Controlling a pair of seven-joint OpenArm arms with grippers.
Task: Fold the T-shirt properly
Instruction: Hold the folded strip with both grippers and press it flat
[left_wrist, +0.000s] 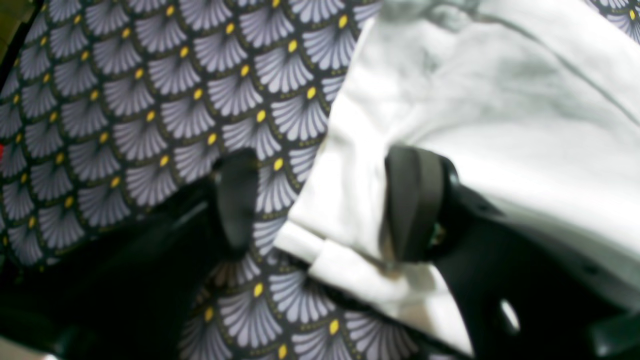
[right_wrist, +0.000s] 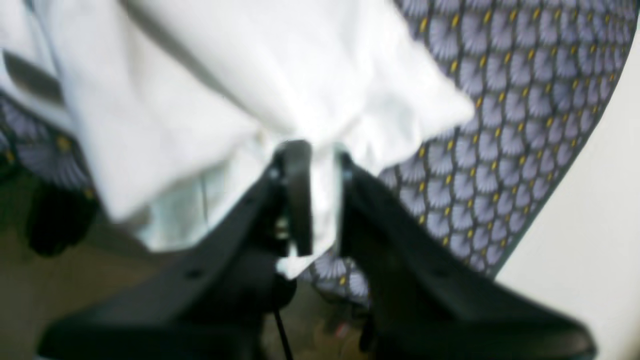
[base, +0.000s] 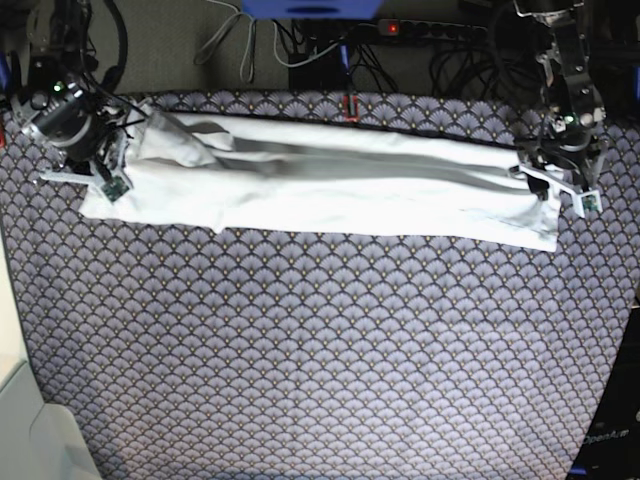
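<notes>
The white T-shirt (base: 340, 185) lies stretched in a long, wrinkled band across the far side of the purple scallop tablecloth (base: 320, 350). At the band's left end in the base view, my right gripper (base: 105, 175) hovers above it. The right wrist view shows that gripper (right_wrist: 322, 200) nearly shut, empty, above a bunched edge of the T-shirt (right_wrist: 250, 75). At the band's other end sits my left gripper (base: 555, 190). In the left wrist view it (left_wrist: 325, 205) stands open. One finger (left_wrist: 415, 205) hangs over the hemmed corner of the T-shirt (left_wrist: 500, 125), the other finger (left_wrist: 237, 200) over bare tablecloth (left_wrist: 125, 100).
Cables and a power strip (base: 440, 30) run behind the table's far edge. The tablecloth's rounded edge (right_wrist: 550, 165) lies close to my right gripper, with pale floor beyond it. A pale surface (base: 20, 400) borders the table at the lower left.
</notes>
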